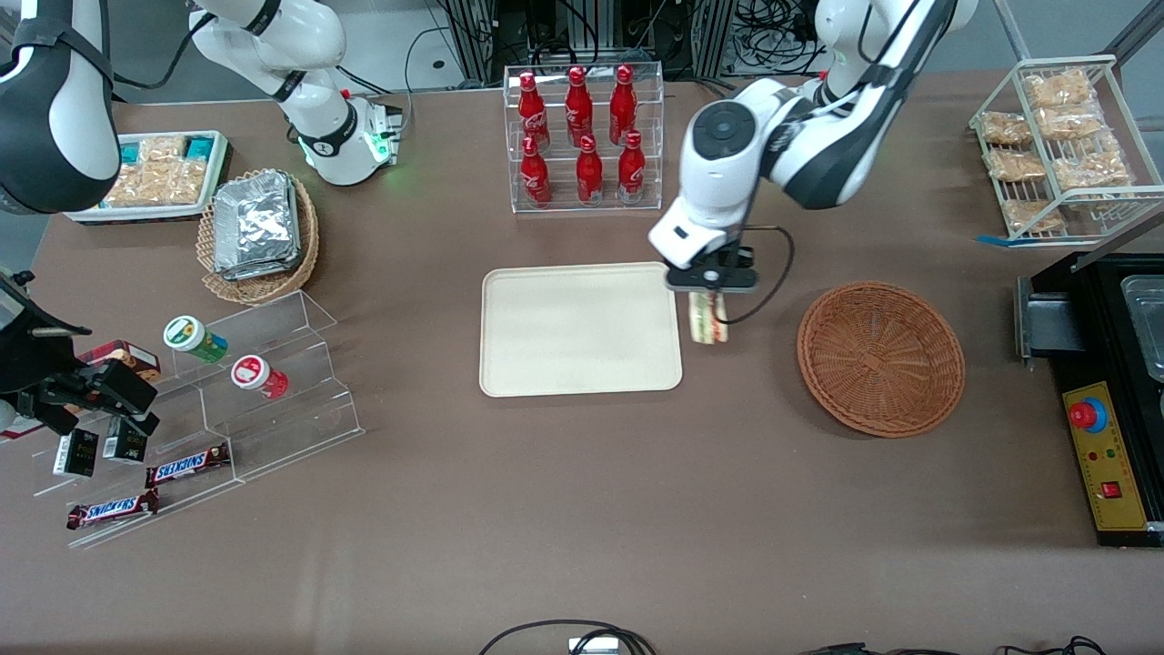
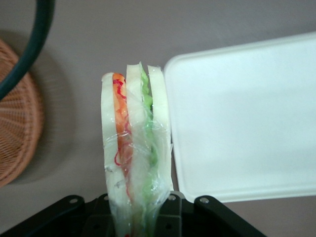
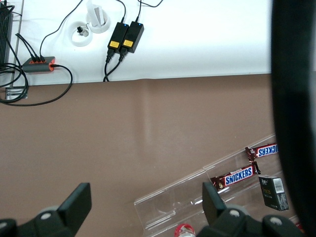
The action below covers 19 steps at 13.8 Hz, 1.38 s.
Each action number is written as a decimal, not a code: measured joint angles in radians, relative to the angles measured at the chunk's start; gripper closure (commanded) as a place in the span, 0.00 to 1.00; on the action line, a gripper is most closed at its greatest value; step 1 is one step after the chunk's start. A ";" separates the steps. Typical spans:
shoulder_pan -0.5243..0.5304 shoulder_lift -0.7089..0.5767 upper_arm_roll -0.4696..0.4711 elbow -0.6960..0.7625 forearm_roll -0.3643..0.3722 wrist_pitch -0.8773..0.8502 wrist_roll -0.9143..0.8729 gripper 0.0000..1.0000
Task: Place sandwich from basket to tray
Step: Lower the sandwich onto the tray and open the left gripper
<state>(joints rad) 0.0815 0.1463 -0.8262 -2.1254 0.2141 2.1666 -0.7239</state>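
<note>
My left gripper is shut on the clear-wrapped sandwich, which hangs from it above the table, between the cream-beige tray and the reddish-brown wicker basket, just beside the tray's edge. In the left wrist view the sandwich stands out from the gripper, showing white bread with orange-red and green filling. The tray's rim lies right next to it and the basket lies off to the side. The basket holds nothing.
A clear rack of red bottles stands farther from the front camera than the tray. A tan basket of foil packs, a white snack tray and a clear stepped display lie toward the parked arm's end. A wire rack and black box lie toward the working arm's end.
</note>
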 measured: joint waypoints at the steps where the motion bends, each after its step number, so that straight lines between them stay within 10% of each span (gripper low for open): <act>1: -0.023 0.025 0.000 0.003 0.008 0.009 0.000 0.94; 17: -0.155 0.418 0.004 0.095 0.203 0.081 -0.150 0.76; 19: -0.155 0.454 0.006 0.100 0.236 0.084 -0.183 0.42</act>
<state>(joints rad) -0.0731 0.6001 -0.8207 -2.0258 0.4504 2.2506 -0.9067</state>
